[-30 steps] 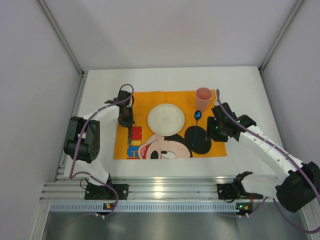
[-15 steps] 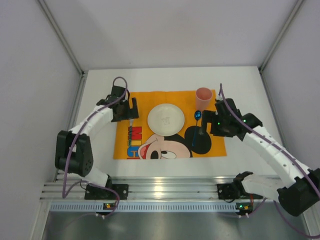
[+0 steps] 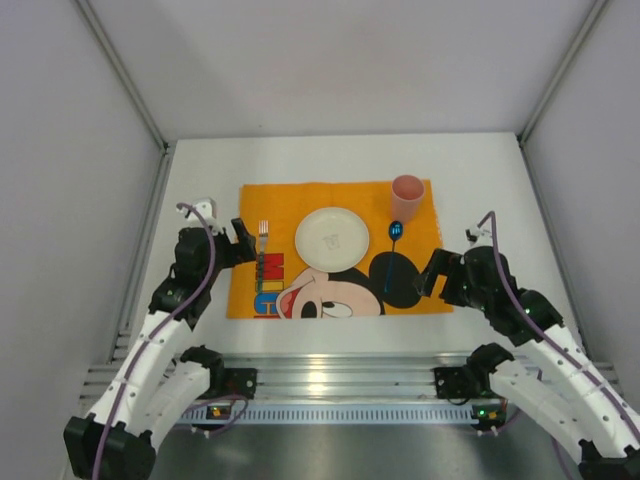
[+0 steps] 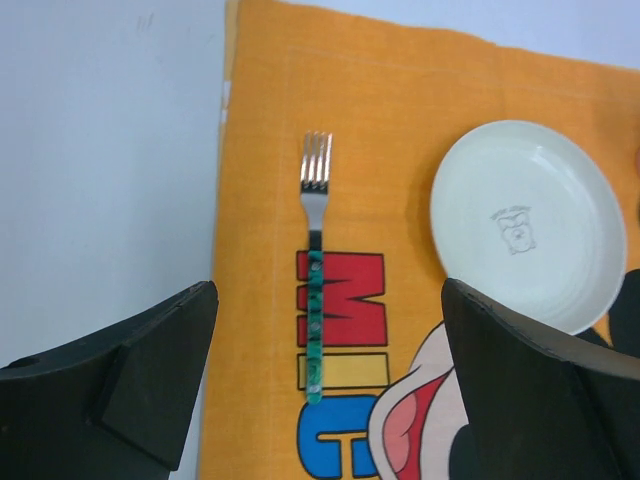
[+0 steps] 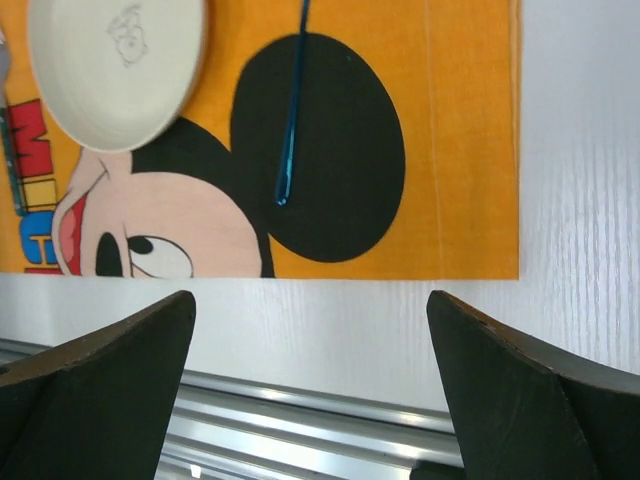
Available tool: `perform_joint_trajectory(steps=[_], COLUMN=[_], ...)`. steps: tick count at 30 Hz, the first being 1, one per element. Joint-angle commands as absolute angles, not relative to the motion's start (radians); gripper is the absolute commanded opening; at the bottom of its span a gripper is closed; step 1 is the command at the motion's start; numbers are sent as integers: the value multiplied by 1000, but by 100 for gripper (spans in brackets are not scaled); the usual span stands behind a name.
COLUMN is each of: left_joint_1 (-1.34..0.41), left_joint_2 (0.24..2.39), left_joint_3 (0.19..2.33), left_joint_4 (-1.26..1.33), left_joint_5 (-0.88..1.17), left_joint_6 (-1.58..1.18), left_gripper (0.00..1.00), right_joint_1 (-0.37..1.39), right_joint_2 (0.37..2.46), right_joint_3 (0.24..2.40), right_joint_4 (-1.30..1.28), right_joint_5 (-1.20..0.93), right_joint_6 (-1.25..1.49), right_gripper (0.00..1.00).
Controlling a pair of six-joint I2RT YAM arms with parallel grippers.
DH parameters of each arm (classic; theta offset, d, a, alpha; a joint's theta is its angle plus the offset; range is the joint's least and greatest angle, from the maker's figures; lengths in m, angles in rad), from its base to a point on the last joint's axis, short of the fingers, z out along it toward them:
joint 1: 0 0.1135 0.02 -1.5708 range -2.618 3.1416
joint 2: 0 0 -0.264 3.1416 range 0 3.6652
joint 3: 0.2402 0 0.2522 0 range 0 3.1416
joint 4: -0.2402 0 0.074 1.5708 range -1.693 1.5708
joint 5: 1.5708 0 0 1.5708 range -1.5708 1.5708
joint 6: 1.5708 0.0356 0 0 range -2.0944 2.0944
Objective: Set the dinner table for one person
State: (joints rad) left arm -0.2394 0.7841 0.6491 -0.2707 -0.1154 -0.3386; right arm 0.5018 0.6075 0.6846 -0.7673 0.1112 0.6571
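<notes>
The white dinner table point(image 3: 330, 155) carries an orange Mickey Mouse placemat point(image 3: 290, 200). On the mat a white plate point(image 3: 332, 238) sits in the middle. A green-handled fork point(image 3: 263, 240) lies left of it, tines pointing away. A blue spoon point(image 3: 396, 232) lies to the plate's right, and a pink cup point(image 3: 407, 195) stands upright behind the spoon. My left gripper point(image 3: 238, 243) hovers open just left of the fork point(image 4: 315, 300), holding nothing. My right gripper point(image 3: 436, 278) is open and empty over the mat's near right corner, back from the spoon handle point(image 5: 291, 120).
An aluminium rail point(image 5: 300, 410) runs along the table's near edge by the arm bases. White walls enclose the table on the left, right and far sides. Bare tabletop point(image 4: 110, 150) shows left of the mat and also right of it point(image 5: 570, 200).
The left arm has risen higher above the table. The left gripper opened and left the fork lying on the mat. The right gripper opened wide and pulled away from the spoon.
</notes>
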Motion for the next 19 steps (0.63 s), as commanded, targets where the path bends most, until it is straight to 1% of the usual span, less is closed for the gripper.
perform_joint_trajectory(steps=[1,5,12,19], left_joint_1=[-244,-244,-244,-244], left_joint_2=[710,669,646,634], left_joint_3=[594,581,575,591], left_joint_4=[-178,-207,-212,-247], left_joint_5=[-218,-259,-262,-264], left_joint_6=[-310,-328,-334,-273], left_gripper=[99,98,98,98], right_joint_1=[506,506,506,508], right_joint_2=[552,541,509,443], right_joint_3=[683,683,680,683], right_joint_4=[-733,-738,-753,-782], right_joint_5=[115,104,92,83], right_joint_6=[718,716,713,704], right_gripper=[100,100,100,100])
